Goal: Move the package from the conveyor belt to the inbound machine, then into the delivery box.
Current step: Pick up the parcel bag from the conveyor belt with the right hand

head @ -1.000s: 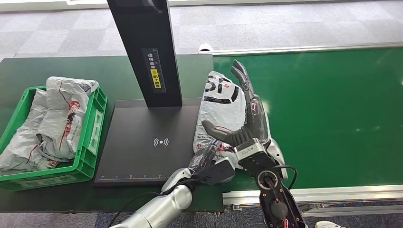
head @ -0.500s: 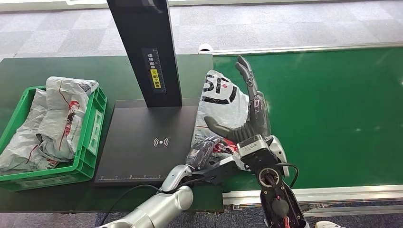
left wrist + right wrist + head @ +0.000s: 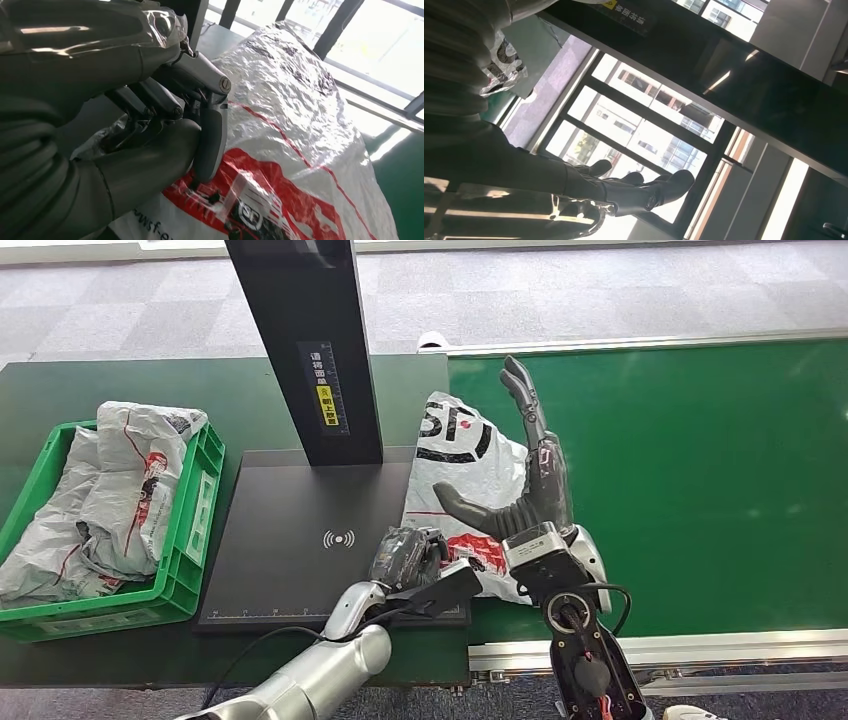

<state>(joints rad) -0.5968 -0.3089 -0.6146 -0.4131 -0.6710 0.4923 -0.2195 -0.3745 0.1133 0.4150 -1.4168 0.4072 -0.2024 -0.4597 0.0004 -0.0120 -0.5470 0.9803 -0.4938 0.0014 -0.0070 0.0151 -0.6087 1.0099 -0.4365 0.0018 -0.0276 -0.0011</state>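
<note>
Left hand (image 3: 408, 558) is pinching the near corner of the package (image 3: 465, 480), a soft, crinkly, slippery-looking bag lying half on the scanner plate (image 3: 290, 530), while right hand (image 3: 525, 480) is bracing its far side, fingers spread.

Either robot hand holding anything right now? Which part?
Left robot hand grips the package at its near-left edge; right robot hand rests open against its right side.

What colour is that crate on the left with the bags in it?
Bright green; the crate shows best in the head view.
</note>
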